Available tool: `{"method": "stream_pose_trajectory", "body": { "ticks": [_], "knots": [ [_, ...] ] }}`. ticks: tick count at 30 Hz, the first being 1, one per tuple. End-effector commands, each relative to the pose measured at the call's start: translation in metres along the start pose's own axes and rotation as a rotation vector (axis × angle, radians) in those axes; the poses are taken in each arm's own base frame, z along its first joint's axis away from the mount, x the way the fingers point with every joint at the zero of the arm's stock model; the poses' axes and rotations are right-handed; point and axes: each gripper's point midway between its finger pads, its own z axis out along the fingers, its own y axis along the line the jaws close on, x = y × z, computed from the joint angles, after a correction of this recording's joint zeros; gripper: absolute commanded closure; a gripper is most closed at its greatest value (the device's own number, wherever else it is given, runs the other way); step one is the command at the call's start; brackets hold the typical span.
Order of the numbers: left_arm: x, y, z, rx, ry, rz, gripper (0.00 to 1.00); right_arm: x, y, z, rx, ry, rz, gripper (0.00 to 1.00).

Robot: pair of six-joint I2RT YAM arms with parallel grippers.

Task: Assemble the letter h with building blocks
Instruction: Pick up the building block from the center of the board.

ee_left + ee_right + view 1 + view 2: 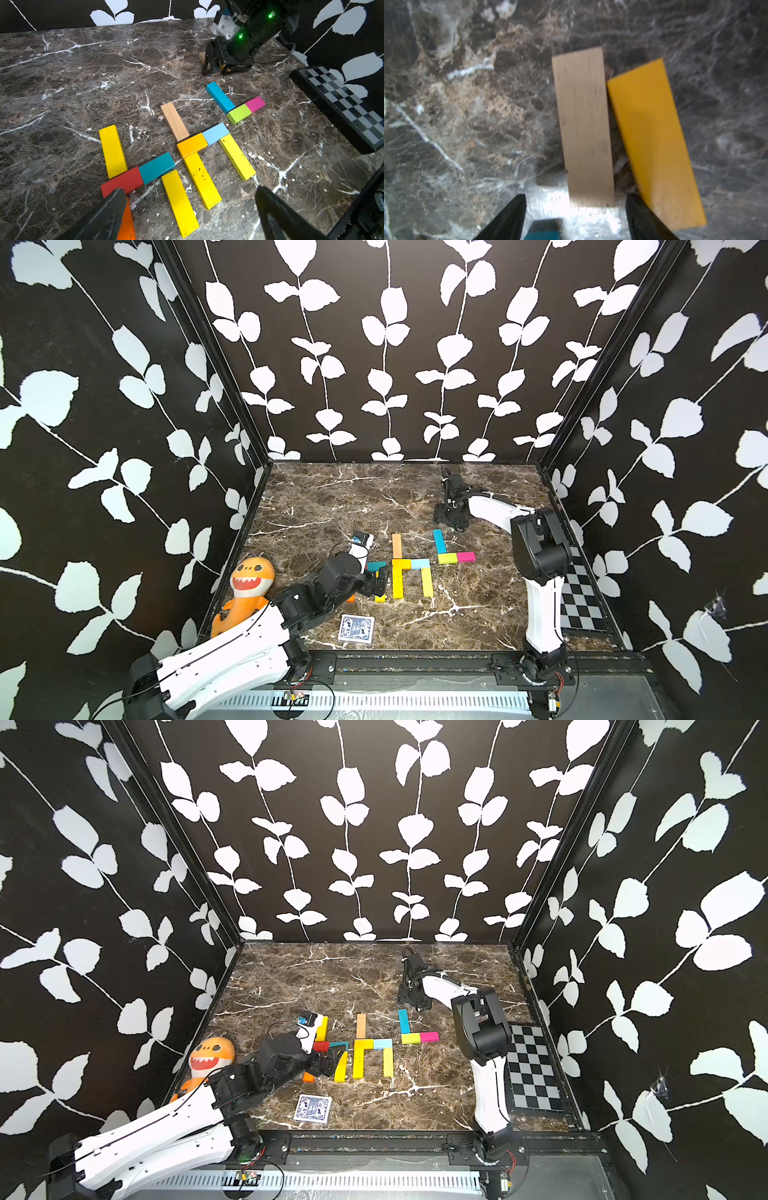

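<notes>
Marble tabletop is being left bare along its back edge, while the building blocks are being seen flat just beyond the card deck. Nearest that deck the left gripper is being held wide apart and empty over a red block; farthest from it the right gripper is being held partly spread, unclamped, astride a tan block beside a yellow block.

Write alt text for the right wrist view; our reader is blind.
A tan block and a yellow block lie side by side on the marble table, at the tips of the open jaws; the picture is blurred.
</notes>
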Motion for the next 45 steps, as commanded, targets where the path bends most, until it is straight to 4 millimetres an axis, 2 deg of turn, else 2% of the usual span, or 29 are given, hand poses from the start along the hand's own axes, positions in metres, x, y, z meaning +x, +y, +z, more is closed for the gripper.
{"method": "stream_pose_trajectory", "body": {
  "ticks": [1,10,17,24,26,30,33,35,37,39,45],
  "knots": [
    [-0.01,-0.002,-0.004,0.012,-0.026,-0.016,0.01,-0.004,-0.01,0.009,0.069,0.011,-0.038,0.27],
    [-0.008,-0.002,-0.003,0.009,-0.019,-0.015,0.01,-0.014,-0.002,0.015,0.216,0.013,-0.199,0.36],
    [-0.008,-0.004,-0.003,0.021,-0.017,-0.017,0.01,-0.018,-0.001,0.021,0.252,0.02,-0.216,0.57],
    [-0.005,-0.003,-0.005,0.025,-0.015,-0.018,0.01,-0.021,-0.006,0.024,0.289,0.028,-0.219,0.71],
    [-0.005,-0.003,-0.005,0.024,-0.017,-0.015,0.01,-0.023,0.0,0.023,0.257,0.014,-0.218,0.77],
    [-0.006,-0.004,-0.006,0.028,-0.016,-0.01,0.01,-0.038,0.021,0.006,0.16,-0.053,-0.23,0.85],
    [-0.008,-0.005,-0.006,0.03,-0.019,-0.008,0.01,-0.05,0.033,-0.022,0.123,-0.115,-0.226,0.86],
    [-0.01,-0.005,-0.007,0.033,-0.022,-0.007,0.01,-0.052,0.04,-0.043,0.09,-0.15,-0.215,0.86],
    [-0.01,-0.005,-0.008,0.031,-0.026,-0.005,0.01,-0.043,0.043,-0.059,0.058,-0.169,-0.199,0.86],
    [-0.011,-0.004,-0.008,0.031,-0.032,-0.006,0.01,-0.026,0.042,-0.072,0.022,-0.162,-0.174,0.86],
    [-0.011,-0.005,-0.011,0.044,-0.046,0.0,0.01,0.051,0.016,-0.105,-0.004,-0.109,-0.14,0.86]
  ]
}}
